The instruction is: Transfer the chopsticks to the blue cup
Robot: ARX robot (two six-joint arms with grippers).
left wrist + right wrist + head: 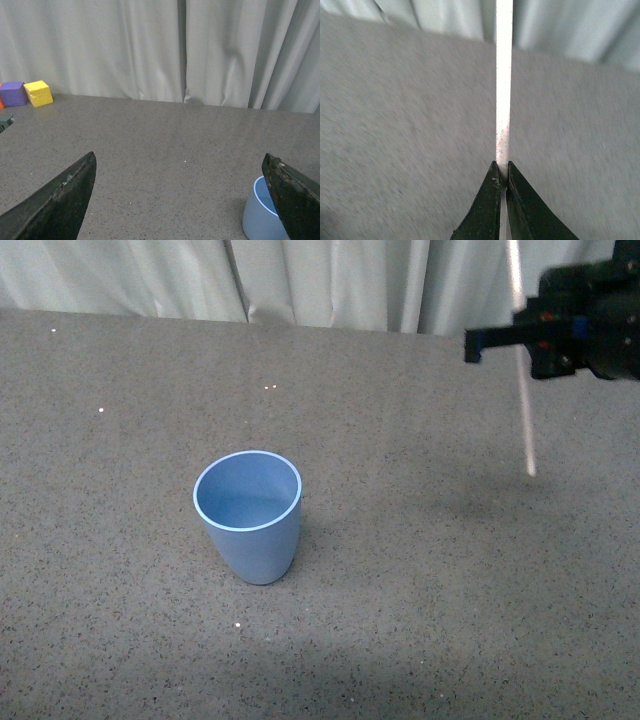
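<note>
My right fingers point(490, 205) are pinched shut on the chopstick point(524, 410), tips pressed to either side of it with no gap, because so thin a stick would slip through anything looser; I hold it close to upright, part of it rising above the fingers and a long part hanging below them, its lower end clear of the tabletop point(420, 570), so that it can go tip-first into an open mouth; the cup point(255, 550) stands upright and empty, well apart from these fingers, lower and off to their left, so I judge the carry across is the step in hand and the release not yet due; my left fingers point(62, 205) are spread wide with nothing between them, the cup just beside one of them, out of the stick's way; I think the risk is the tip catching the rim and tipping the light cup, so the lower end should sit over the opening before I loosen.
</note>
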